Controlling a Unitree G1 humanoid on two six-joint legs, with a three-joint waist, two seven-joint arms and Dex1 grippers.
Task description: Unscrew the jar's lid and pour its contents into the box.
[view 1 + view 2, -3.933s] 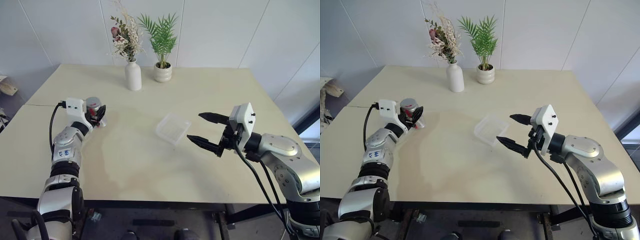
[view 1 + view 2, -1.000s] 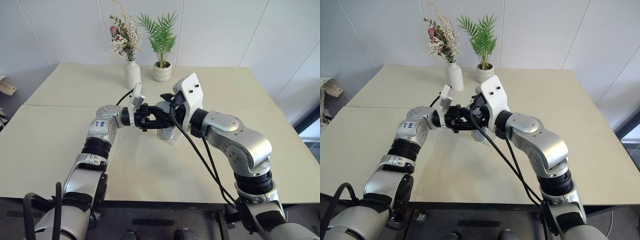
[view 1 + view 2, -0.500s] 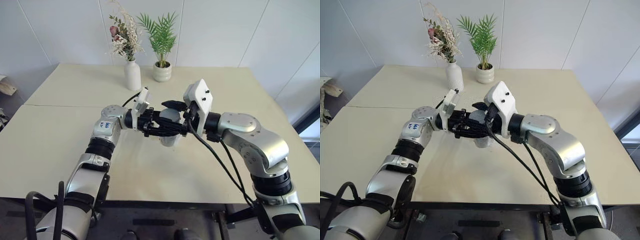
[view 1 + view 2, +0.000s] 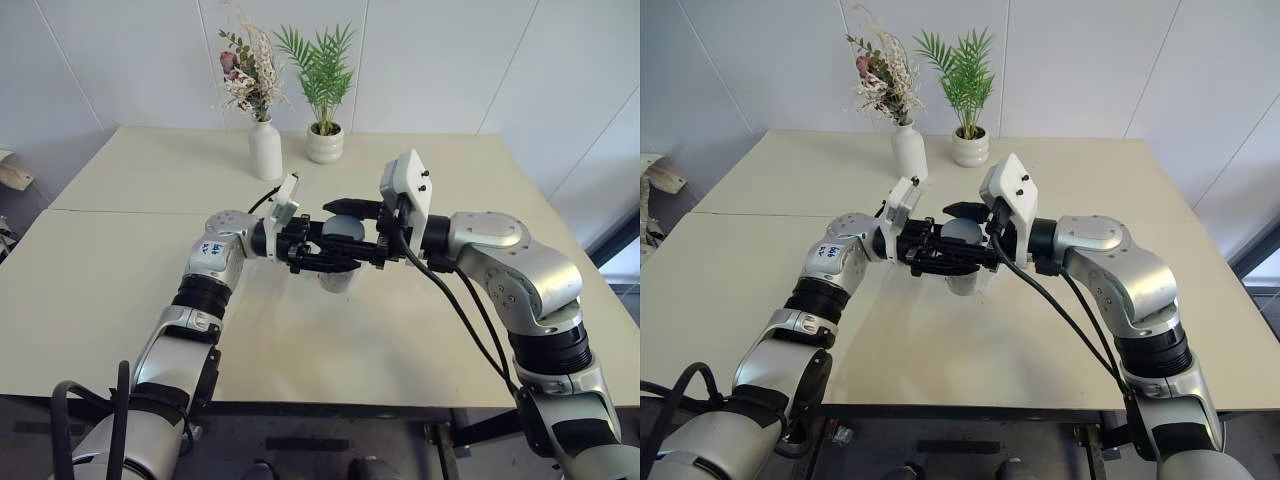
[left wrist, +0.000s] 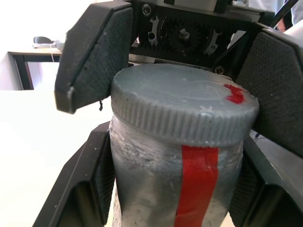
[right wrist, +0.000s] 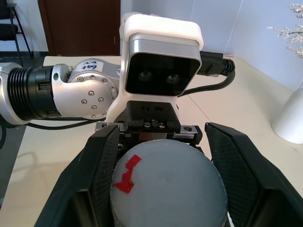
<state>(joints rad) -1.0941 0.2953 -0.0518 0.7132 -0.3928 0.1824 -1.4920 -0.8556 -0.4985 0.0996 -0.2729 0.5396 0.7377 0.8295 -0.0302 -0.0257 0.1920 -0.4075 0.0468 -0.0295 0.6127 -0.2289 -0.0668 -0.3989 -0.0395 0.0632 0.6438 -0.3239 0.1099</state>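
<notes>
Right wrist view — right gripper (image 6: 163,189) clamped on the lid (image 6: 168,187); left gripper (image 5: 177,189) grips the jar (image 5: 177,189) — twist squarely, jar steady

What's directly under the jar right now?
The jar, lid on, is held between the left gripper and the right gripper above the box. The arms cover most of the box, so its inside can't be seen.
</notes>
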